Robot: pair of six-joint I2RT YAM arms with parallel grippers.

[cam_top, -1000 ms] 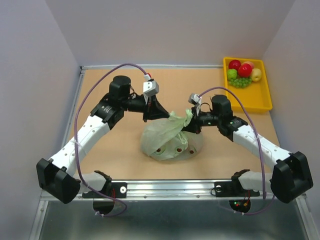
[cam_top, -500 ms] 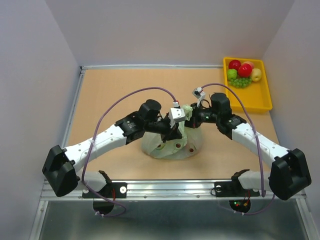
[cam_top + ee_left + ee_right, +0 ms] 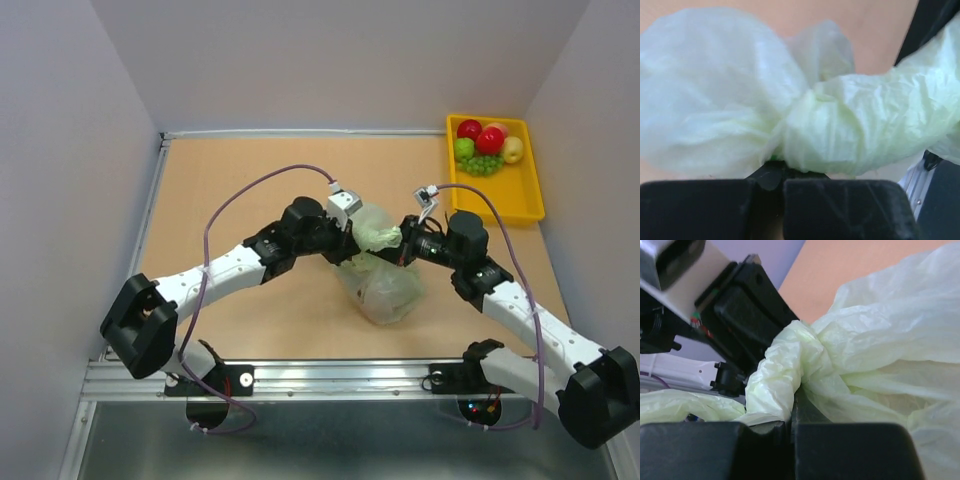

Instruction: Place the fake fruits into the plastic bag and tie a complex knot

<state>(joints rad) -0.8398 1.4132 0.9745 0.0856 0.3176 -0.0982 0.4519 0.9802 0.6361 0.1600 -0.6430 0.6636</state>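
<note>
The pale-green plastic bag [image 3: 385,285] sits bunched mid-table between my two arms, its top twisted into a thick rope [image 3: 378,236]. My left gripper [image 3: 352,238] is shut on that twisted plastic from the left. From the right, my right gripper [image 3: 404,247] is shut on it too. The left wrist view shows a pinched waist of plastic [image 3: 800,127] just above the shut left gripper [image 3: 775,172]. In the right wrist view a knot-like fold [image 3: 790,365] rises from the shut right gripper [image 3: 791,412]. The fake fruits [image 3: 484,143], red, green, yellow and grapes, lie in the tray.
The yellow tray [image 3: 520,195] stands at the back right corner, beside the right wall. White walls close in the left, back and right sides. A metal rail [image 3: 340,375] runs along the near edge by the arm bases.
My left arm came down and now grips the bag's top. The right gripper rose a little. The bag was pulled right and bunched up taller.
</note>
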